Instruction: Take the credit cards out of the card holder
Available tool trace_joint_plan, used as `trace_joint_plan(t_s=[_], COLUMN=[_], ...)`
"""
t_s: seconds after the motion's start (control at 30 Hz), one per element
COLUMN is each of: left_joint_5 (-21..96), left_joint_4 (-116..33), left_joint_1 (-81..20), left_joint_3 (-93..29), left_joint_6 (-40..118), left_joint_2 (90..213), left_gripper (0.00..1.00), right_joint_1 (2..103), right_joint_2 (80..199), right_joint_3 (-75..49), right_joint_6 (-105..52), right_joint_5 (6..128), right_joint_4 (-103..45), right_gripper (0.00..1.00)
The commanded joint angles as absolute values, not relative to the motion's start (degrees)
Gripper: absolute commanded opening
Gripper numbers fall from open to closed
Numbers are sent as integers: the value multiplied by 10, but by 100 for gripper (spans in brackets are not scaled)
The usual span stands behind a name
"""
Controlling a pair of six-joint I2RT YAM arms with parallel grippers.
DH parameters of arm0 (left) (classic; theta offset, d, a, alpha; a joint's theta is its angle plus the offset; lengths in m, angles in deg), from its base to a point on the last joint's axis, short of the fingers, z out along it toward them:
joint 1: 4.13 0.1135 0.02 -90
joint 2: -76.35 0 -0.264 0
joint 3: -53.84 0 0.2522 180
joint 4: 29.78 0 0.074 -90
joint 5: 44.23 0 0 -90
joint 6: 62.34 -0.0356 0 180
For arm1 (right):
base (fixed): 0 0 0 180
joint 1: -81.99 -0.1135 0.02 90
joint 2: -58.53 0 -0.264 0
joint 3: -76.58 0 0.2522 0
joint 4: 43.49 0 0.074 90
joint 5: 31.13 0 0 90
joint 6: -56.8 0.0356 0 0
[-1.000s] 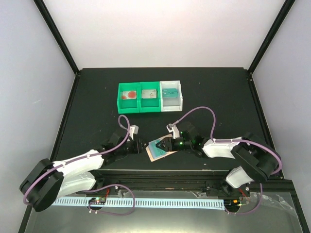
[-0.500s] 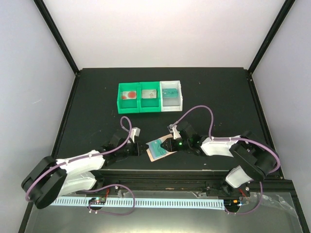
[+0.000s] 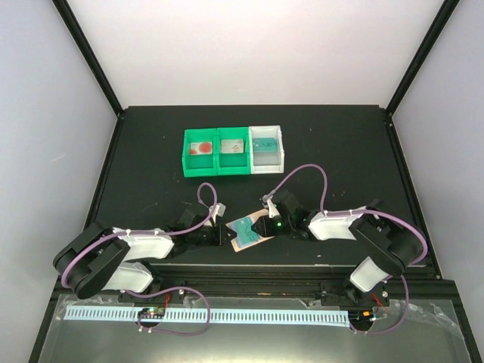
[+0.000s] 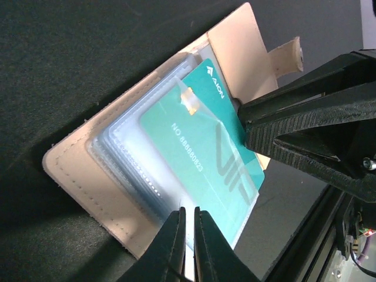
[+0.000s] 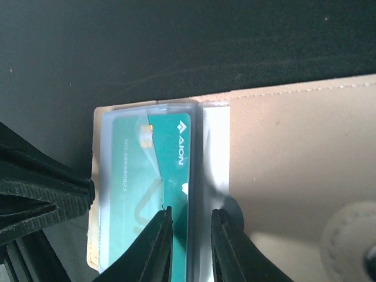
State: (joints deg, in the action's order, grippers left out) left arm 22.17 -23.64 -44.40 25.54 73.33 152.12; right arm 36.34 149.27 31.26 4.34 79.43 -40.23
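The tan card holder (image 3: pixel 243 240) lies open near the table's front edge, its clear sleeves fanned out (image 4: pixel 126 138). A teal credit card (image 4: pixel 202 144) sticks partway out of a sleeve. My left gripper (image 4: pixel 189 216) has its jaws almost together on the near edge of the holder's clear sleeves. My right gripper (image 5: pixel 190 216) comes in from the opposite side, its jaws closing over the teal card's (image 5: pixel 167 170) free edge beside the sleeve stack. In the top view both grippers meet at the holder, left gripper (image 3: pixel 221 235) and right gripper (image 3: pixel 266 225).
A green two-compartment bin (image 3: pixel 217 171) and a white bin (image 3: pixel 281 151) stand at the table's middle back. A white-and-red card (image 3: pixel 201 147), a grey card (image 3: pixel 234 147) and a teal card (image 3: pixel 265 146) lie in them. The table's front rail (image 3: pixel 249 266) runs just in front of the holder.
The left gripper has closed and the right is still closing. The left arm has lowered its gripper onto the holder's sleeve edge. The right gripper has come down onto the teal card.
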Motion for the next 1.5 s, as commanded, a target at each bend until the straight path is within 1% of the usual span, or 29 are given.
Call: trace_joint_plan(t_s=[0.0, 0.27, 0.53, 0.63, 1.13, 1.17, 1.27, 1.3, 1.47], left_joint_5=[230, 240, 249, 254, 260, 261, 260, 260, 258], left_joint_4=[-233, -237, -246, -252, -247, -247, -244, -243, -241], left_joint_1=[-448, -448, -448, -448, -449, -448, -448, -448, -449], left_joint_3=[241, 242, 243, 244, 248, 248, 249, 249, 251], left_joint_6=[720, 715, 713, 711, 709, 709, 710, 710, 712], left_joint_2=[1530, 1542, 1543, 1542, 1545, 1546, 1549, 1550, 1546], left_gripper=[7, 7, 7, 7, 6, 6, 6, 6, 5], right_joint_1=[362, 364, 368, 371, 400, 400, 405, 404, 406], right_joint_2=[1510, 1522, 1517, 1514, 1497, 1499, 1509, 1513, 1529], right_joint_3=[303, 315, 325, 329, 353, 354, 358, 359, 361], right_joint_6=[38, 45, 49, 53, 68, 69, 76, 79, 89], right_joint_5=[798, 812, 811, 809, 842, 845, 865, 869, 881], right_joint_4=[-418, -444, -454, -456, -490, -496, -516, -520, -536], right_gripper=[19, 15, 4, 1, 1, 1, 10, 12, 13])
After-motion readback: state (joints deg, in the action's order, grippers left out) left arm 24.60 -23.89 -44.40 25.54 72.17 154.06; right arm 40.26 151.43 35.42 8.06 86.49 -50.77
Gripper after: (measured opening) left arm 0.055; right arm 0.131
